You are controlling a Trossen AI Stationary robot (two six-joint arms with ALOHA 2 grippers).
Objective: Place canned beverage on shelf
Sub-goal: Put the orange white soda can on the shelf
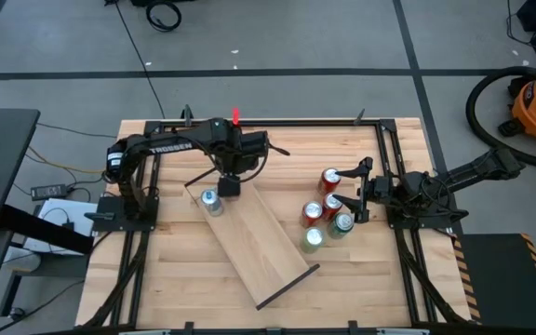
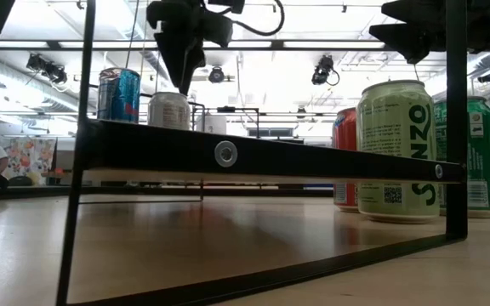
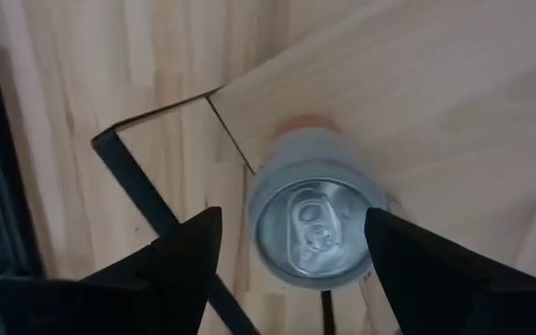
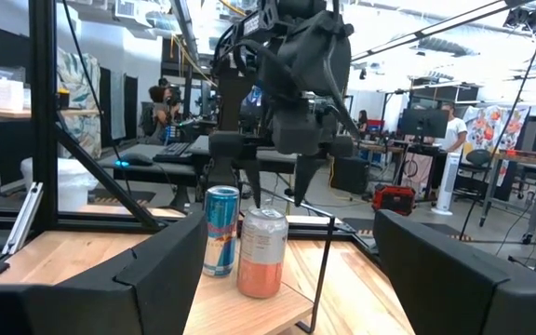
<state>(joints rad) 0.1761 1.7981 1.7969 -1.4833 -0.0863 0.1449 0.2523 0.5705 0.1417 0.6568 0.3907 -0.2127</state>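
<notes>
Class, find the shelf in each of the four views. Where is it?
High view: shelf lies diagonally at table centre.
Low view: its dark edge spans the foreground.
Left wrist view: its pale corner, under a can.
Right wrist view: its end, bottom centre, bearing two cans.
Shared landmark: the left tool above that end.

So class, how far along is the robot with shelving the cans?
Done: two cans stand on the shelf, a blue one and a silver-and-orange one. In hand: the left tool hangs open over the silver can. Left: five cans on the table beside the waiting open right tool.
</notes>
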